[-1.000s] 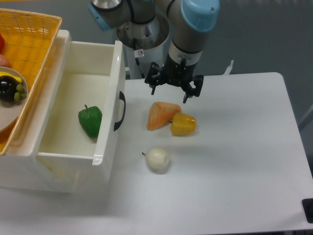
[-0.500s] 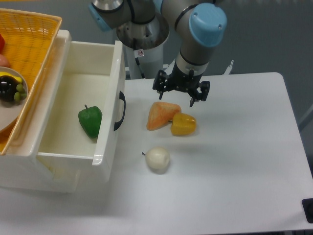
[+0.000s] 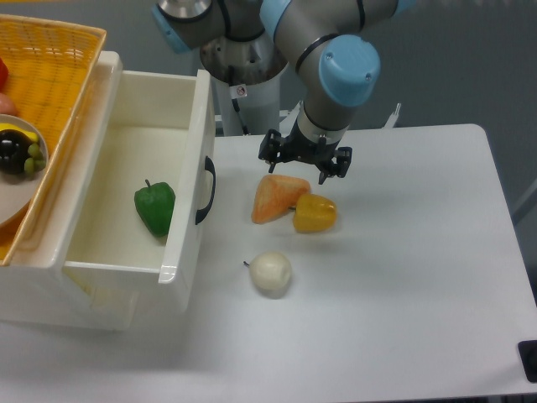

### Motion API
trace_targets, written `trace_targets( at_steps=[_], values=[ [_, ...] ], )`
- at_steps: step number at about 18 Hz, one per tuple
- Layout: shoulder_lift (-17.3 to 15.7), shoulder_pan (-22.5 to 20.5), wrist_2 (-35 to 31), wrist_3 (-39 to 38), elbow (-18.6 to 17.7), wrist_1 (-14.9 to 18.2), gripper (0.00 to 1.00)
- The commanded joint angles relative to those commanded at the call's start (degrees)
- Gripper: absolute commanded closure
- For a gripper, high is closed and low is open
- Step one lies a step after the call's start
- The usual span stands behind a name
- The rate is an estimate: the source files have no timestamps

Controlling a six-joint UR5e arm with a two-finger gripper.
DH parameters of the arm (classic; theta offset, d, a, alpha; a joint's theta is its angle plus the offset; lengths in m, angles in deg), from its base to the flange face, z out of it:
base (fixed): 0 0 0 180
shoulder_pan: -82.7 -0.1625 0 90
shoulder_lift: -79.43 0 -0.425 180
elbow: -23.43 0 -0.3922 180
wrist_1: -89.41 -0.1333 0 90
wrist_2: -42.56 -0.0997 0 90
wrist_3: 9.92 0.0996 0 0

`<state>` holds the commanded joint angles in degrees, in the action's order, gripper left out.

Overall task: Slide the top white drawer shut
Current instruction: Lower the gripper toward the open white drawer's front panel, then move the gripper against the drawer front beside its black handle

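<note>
The pincer [image 3: 304, 162] hangs above the far edge of the orange wedge-shaped item [image 3: 277, 198], fingers spread and gripping nothing. Compared with one second ago, the wrist has swung: it first shifted right, then came back slightly left and turned, so that the blue joint cap now sits more directly above the fingers. Height above the worktop [image 3: 403, 277] has decreased. No object on the worktop has moved in that interval.

Assessment: the arm is reorienting, not yet pushing. No contact with the drawer has been made, so the closing step has not begun.

The top white drawer [image 3: 134, 189] stands pulled well out toward the right, at the left of the scene. Its front panel faces right and carries the black curved handle [image 3: 206, 191]. A green pepper-shaped item [image 3: 154, 207] lies inside, against the inner face of the front panel.

Relative position: the drawer front lies to the left of the pincer, with a clear gap of bare worktop between them. The handle is slightly nearer the camera than the fingers.

Other items: a yellow item [image 3: 315, 213] touches the orange wedge on its right; a white round item [image 3: 271, 273] lies nearer, just right of the drawer's near corner. A yellow basket [image 3: 50, 67] sits on the cabinet at far left.

Closing will probably require the pincer to travel left and press against the front panel.
</note>
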<state>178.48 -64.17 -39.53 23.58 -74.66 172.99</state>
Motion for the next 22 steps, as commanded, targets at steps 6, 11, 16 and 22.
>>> trace_targets(
  at_steps=[6,11,16,22],
  values=[
    [2.3,3.0,0.0,-4.2,0.6,-3.1,0.0],
    [3.8,5.1,0.0,-6.3,0.9,-3.6,0.0],
    [4.3,6.4,0.0,-7.2,0.9,-4.4,0.0],
    [4.4,7.9,0.1,-8.1,1.0,-4.4,0.0]
  ],
)
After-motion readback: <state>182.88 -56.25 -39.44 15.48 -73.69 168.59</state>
